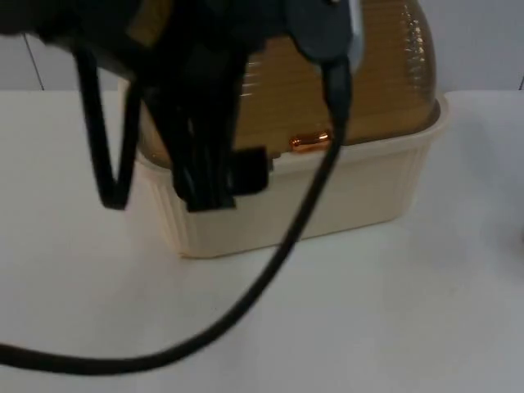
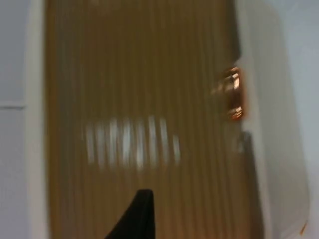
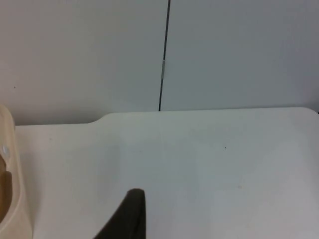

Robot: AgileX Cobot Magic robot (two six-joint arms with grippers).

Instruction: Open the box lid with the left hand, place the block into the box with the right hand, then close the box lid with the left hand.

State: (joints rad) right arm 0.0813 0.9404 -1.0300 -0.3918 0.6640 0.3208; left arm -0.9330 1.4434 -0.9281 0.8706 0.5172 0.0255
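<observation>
A cream plastic box (image 1: 327,201) stands at the back of the table, and its ribbed amber lid (image 1: 360,82) lies down on the base. A copper latch (image 1: 309,142) sits at the lid's front edge. My left gripper (image 1: 219,182) hangs over the box's front left part, close above the lid (image 2: 139,99), with the latch (image 2: 232,92) off to one side of it. My right gripper (image 3: 128,219) waits over bare table beside the box's cream rim (image 3: 9,174).
White table (image 1: 393,311) stretches in front of the box and to both sides. The grey partition wall (image 3: 224,55) closes off the table's far edge. The left arm (image 1: 188,49) reaches across the upper left of the top view.
</observation>
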